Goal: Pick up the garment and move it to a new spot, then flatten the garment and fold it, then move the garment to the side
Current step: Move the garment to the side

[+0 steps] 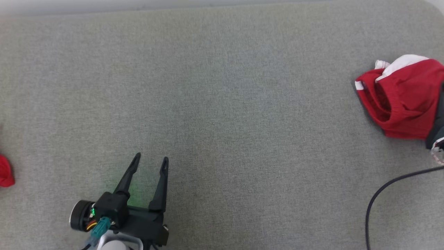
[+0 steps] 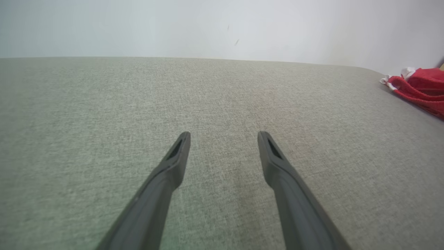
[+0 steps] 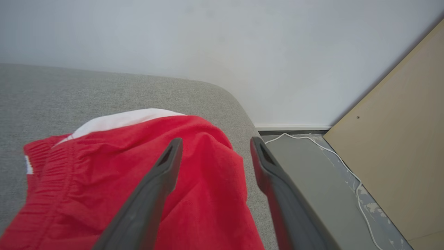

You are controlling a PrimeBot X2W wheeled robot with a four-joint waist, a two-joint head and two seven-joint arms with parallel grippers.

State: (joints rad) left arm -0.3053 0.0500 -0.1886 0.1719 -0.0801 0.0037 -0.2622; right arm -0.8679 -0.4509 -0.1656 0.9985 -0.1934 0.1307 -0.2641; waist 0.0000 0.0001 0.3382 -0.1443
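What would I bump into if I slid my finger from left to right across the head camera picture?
red bit of cloth poking in at the left edge → left gripper, fingers apart over the grey surface → garment, bunched up red and white near the right edge
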